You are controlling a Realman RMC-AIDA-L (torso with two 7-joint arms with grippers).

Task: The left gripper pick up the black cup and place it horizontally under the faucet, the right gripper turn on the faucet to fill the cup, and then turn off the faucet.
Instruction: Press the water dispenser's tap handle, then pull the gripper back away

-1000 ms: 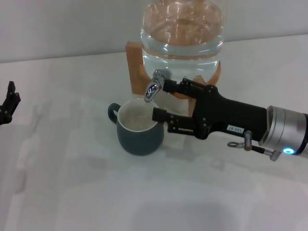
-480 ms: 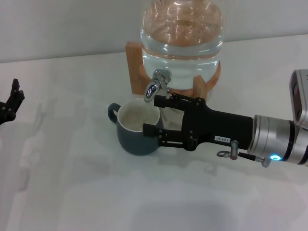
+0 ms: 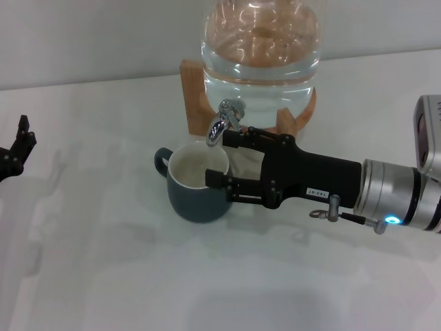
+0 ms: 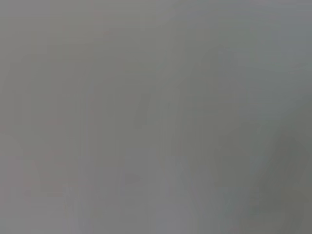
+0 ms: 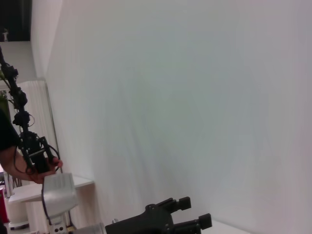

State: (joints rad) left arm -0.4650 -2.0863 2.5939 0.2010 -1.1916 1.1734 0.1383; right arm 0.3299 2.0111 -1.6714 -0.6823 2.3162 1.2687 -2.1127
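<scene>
The black cup (image 3: 198, 185) stands upright on the white table, its cream inside showing and its handle pointing left. The chrome faucet (image 3: 222, 124) on the glass water jar (image 3: 262, 55) hangs just above the cup's far rim; no stream of water shows. My right gripper (image 3: 219, 158) reaches in from the right and is open. Its upper finger lies right beside the spout, its lower finger by the cup's right rim. My left gripper (image 3: 15, 153) is at the far left edge, well away from the cup. It also shows in the right wrist view (image 5: 192, 212), fingers apart and empty.
The jar rests on a wooden stand (image 3: 195, 96) at the back middle. The white table (image 3: 138, 276) stretches in front of and to the left of the cup. The left wrist view shows only plain grey.
My right gripper has moved left, bringing its open fingers closer around the spout and the cup's right rim. My left gripper has shifted slightly at the left edge. The cup has not moved.
</scene>
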